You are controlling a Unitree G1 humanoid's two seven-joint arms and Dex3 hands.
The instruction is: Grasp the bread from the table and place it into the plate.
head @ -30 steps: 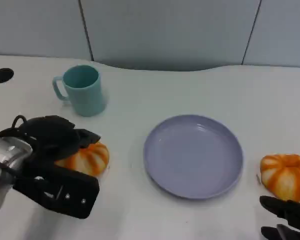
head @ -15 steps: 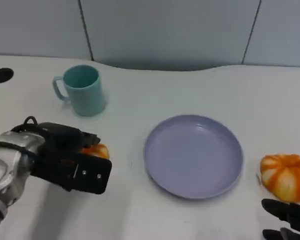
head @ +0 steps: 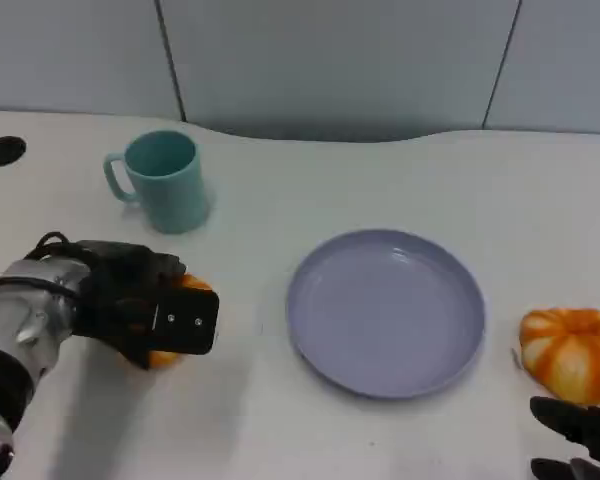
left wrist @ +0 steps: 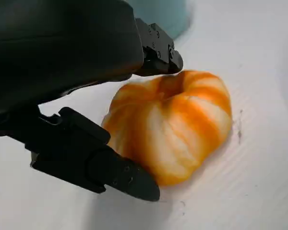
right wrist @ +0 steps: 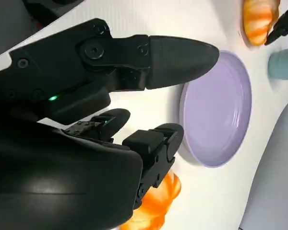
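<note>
Nearest the robot, the right hand lay at the table's front edge with fingers apart and nothing in them, just in front of a second orange-striped bun that rested on the table to the right of the plate. A little further out, the left hand sat over the bread, fingers on either side of it; the left wrist view showed the fingers cupping the bread, one touching its near side, though whether the grip was firm cannot be told. The bread looked to be resting on the table, so lifting, carrying and placing all remained. The lilac plate held nothing. Beyond stood a teal mug. The white table was smooth, backed by grey wall panels.
</note>
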